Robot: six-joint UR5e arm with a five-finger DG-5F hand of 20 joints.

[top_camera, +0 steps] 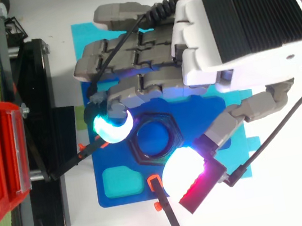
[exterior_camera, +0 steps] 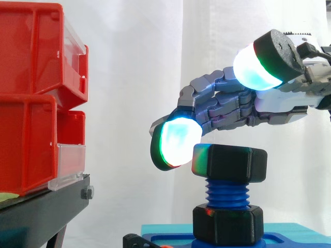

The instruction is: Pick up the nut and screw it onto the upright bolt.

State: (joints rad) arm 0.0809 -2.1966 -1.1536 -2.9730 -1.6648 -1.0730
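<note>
One black hexagonal nut (exterior_camera: pixel 230 163) tops the blue threaded bolt (exterior_camera: pixel 226 194), the hand (top_camera: pixel 230 33) spread loosely around it, not pinching.

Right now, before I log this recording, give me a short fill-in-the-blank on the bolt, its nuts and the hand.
1. The threaded bolt standing upright on the base plate is coloured ___.
2. The upper nut and the lower nut on it are both coloured ___.
3. In the side view, the hand holds one glowing fingertip against the upper nut's ___ side.

Missing words: blue; black; left.
</note>
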